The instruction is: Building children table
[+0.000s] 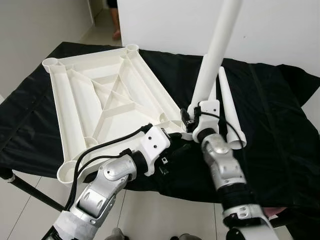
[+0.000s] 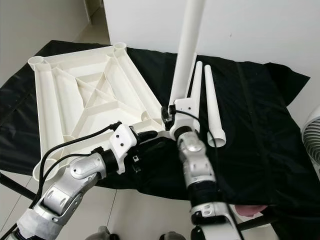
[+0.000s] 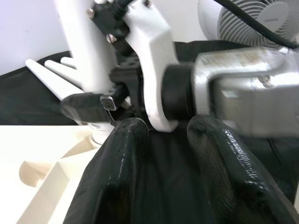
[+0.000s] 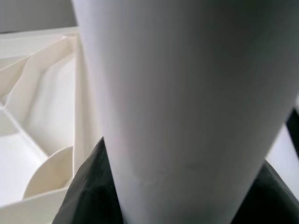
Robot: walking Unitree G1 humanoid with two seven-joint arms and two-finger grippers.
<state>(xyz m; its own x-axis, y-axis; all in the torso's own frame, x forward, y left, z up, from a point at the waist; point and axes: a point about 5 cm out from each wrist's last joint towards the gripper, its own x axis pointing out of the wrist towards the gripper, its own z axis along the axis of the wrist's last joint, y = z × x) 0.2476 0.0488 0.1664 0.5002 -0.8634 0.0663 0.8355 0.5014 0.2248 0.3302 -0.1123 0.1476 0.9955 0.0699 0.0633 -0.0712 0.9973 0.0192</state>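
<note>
1. The tabletop (image 1: pixel 100 100) lies upside down on the left half of the black cloth (image 1: pixel 280 125): white ribbed plastic, likely light and stiff, with a socket at each corner.
2. The left gripper (image 1: pixel 172 145) hovers at the tabletop's near right corner, fingers (image 3: pixel 117 177) slightly apart, holding nothing.
3. The right gripper (image 1: pixel 192 120) clamps a smooth white leg (image 1: pixel 215 50) low down, upright at that corner; probably slippery.
4. Three spare legs (image 2: pixel 207 100) lie just right.
</note>
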